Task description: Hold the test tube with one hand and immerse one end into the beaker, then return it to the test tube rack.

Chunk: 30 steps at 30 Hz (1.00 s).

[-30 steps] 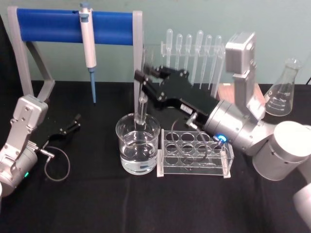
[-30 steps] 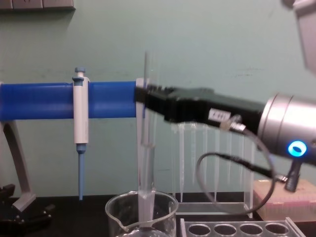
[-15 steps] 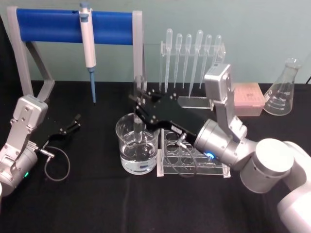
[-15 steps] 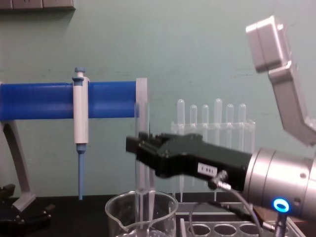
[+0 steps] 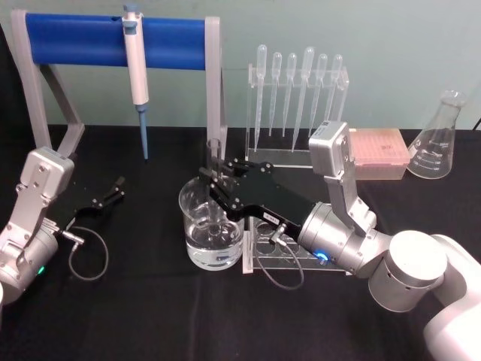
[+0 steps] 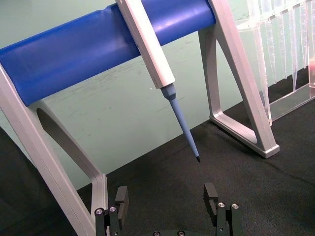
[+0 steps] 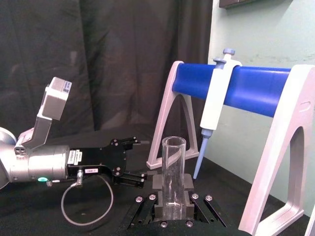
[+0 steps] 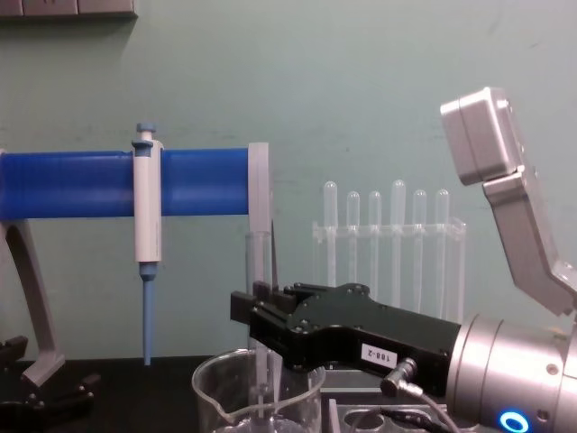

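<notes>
Test tube upright, tip in beaker, right gripper jaws clamped on it, left gripper parked, jaws apart.

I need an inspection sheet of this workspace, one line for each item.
Surface: black table, no spill seen.
Job's things: clear glass test tube upright, lower end inside wide glass beaker holding clear liquid; clear plastic rack with round holes beside it.
Clutter: white-and-blue pipettor hanging on blue-barred stand; thin plastic pipettes; conical glass flask; pink box.
Grippers: black right gripper shut on the test tube; left gripper open, empty, at table's left.
Cables: black cable loop at left wrist; second cable loop at right wrist, over the rack.
Surroundings: pale green wall.
</notes>
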Each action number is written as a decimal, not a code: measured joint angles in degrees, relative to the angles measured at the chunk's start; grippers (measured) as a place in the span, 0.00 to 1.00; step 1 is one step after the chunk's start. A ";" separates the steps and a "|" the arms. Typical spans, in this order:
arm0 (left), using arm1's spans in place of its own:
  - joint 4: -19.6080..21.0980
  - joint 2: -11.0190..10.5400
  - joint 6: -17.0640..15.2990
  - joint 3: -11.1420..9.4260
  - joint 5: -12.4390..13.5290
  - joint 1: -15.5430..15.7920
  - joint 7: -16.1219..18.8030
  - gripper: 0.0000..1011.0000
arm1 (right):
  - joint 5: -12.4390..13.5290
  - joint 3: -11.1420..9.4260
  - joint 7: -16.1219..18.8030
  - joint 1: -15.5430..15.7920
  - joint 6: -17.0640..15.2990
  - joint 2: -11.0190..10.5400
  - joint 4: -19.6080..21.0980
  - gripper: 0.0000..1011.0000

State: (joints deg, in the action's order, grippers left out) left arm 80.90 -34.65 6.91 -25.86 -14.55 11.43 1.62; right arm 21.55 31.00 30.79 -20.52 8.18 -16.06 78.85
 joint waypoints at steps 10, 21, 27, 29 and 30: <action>0.00 0.00 0.00 0.00 0.00 0.00 0.00 0.99 | -0.47 -0.18 0.20 0.48 0.04 0.15 -0.33 0.22; 0.00 0.00 0.00 0.00 0.00 0.00 0.00 0.99 | -0.56 -0.41 -0.02 0.76 -0.26 0.09 0.04 0.22; 0.00 0.00 0.00 0.00 0.00 0.00 0.00 0.99 | -0.54 -0.38 -0.04 0.74 -0.30 0.07 0.04 0.22; 0.00 0.00 0.00 0.00 0.00 0.00 0.00 0.99 | -0.54 -0.37 -0.05 0.73 -0.31 0.08 0.04 0.22; 0.00 0.00 0.00 0.00 0.00 0.00 0.00 0.99 | -0.54 -0.37 -0.06 0.73 -0.30 0.07 0.03 0.22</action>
State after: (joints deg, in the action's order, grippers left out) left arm 80.90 -34.65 6.91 -25.86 -14.55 11.43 1.62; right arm 21.02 30.64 30.73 -19.80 7.87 -15.99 78.88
